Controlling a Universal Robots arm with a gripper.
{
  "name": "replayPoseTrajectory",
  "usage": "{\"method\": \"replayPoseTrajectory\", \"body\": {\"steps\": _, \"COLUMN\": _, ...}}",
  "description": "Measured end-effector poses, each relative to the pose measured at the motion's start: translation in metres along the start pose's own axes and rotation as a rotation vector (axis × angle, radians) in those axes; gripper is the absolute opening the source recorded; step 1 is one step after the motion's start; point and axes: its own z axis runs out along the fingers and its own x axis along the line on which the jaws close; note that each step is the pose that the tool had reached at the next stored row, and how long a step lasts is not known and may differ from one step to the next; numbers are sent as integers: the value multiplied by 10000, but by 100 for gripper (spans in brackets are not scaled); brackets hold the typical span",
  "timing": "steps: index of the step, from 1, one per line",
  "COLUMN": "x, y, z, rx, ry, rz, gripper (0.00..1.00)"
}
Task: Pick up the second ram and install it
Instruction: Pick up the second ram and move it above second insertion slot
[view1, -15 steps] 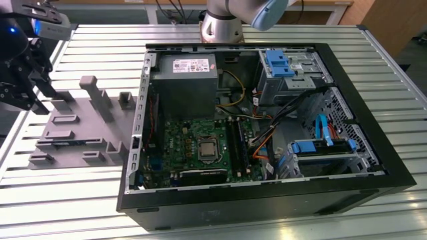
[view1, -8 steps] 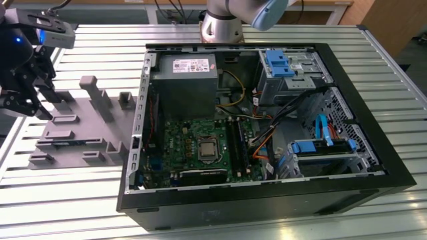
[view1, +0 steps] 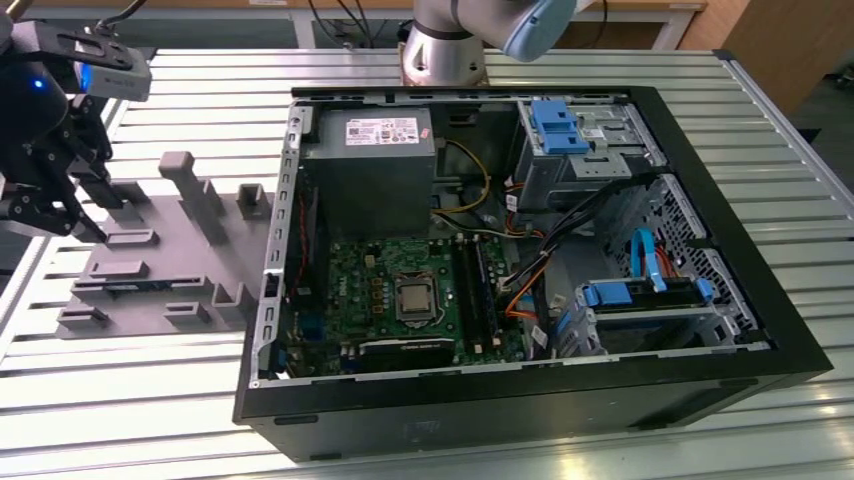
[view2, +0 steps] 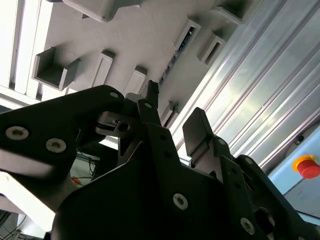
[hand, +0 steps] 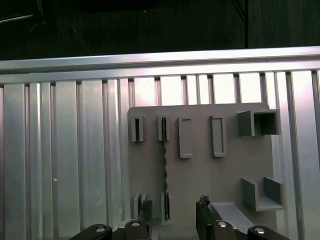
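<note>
The second ram (hand: 164, 170) stands on its edge in the grey fixture (hand: 200, 170), held between two small slotted holders. In the second wrist view the ram (view2: 176, 51) is a thin blue-green strip in the same holders. My gripper (hand: 173, 214) hangs a little above the fixture, open, with nothing between its fingers (hand: 145, 215). The ram's near end lies below the gap, closer to one finger. In the exterior view the gripper (view1: 104, 218) is over the fixture (view1: 160, 270), on that view's left. The second wrist view has the gripper (view2: 172, 114) open too.
An open computer case (view1: 534, 400) fills the middle of the ribbed metal table (view1: 120, 400), with its motherboard (view1: 387, 290) and black slot rails (view1: 477, 290) exposed. The arm's base (view1: 441, 50) stands behind the case. A red button (view2: 307, 166) sits off the table's edge.
</note>
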Motion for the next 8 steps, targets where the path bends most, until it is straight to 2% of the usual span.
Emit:
{"method": "replayPoseTrajectory", "body": {"steps": 3, "x": 22, "y": -2, "z": 21, "rx": 0, "ry": 0, "rz": 0, "gripper": 47}}
{"method": "replayPoseTrajectory", "body": {"steps": 8, "x": 41, "y": -7, "z": 110, "rx": 1, "ry": -1, "rz": 14, "gripper": 47}}
